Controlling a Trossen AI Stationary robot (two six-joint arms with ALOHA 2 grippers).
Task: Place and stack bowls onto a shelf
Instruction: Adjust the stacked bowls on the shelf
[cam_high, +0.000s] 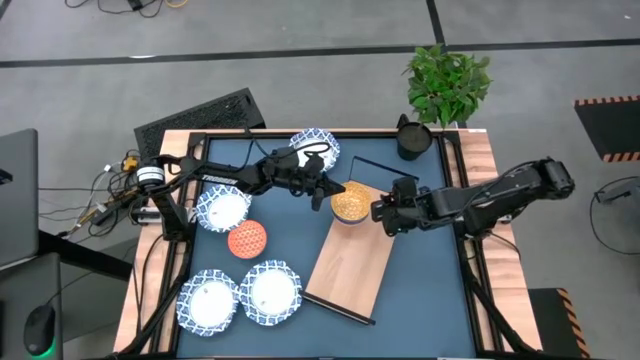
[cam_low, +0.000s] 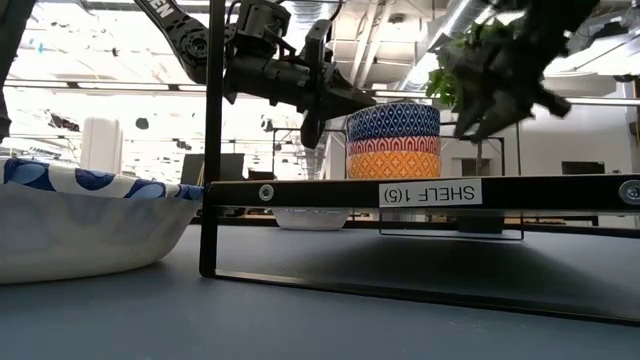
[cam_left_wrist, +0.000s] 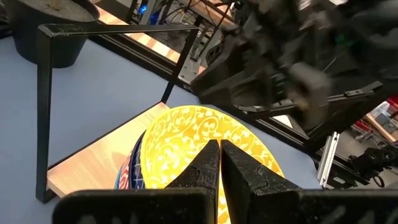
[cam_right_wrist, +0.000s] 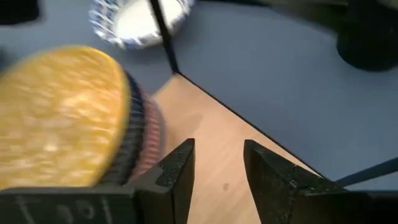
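The long light-wood shelf board (cam_high: 352, 262) runs diagonally across the blue table. Stacked patterned bowls (cam_high: 348, 203) sit upright at its far end. Left gripper (cam_high: 331, 190) closed, empty; right gripper (cam_high: 380, 213) open beside them

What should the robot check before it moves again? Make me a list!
1. Bowl stack stands upright on the shelf: ok.
2. Right gripper open, holding nothing, beside the stack: ok.
3. Left gripper shut and empty, by the stack's other side: ok.
4. Left gripper clear of the stack's rim: cannot tell.
5. Orange bowl on the table, free to grab: ok.
6. Room left on the shelf: ok.
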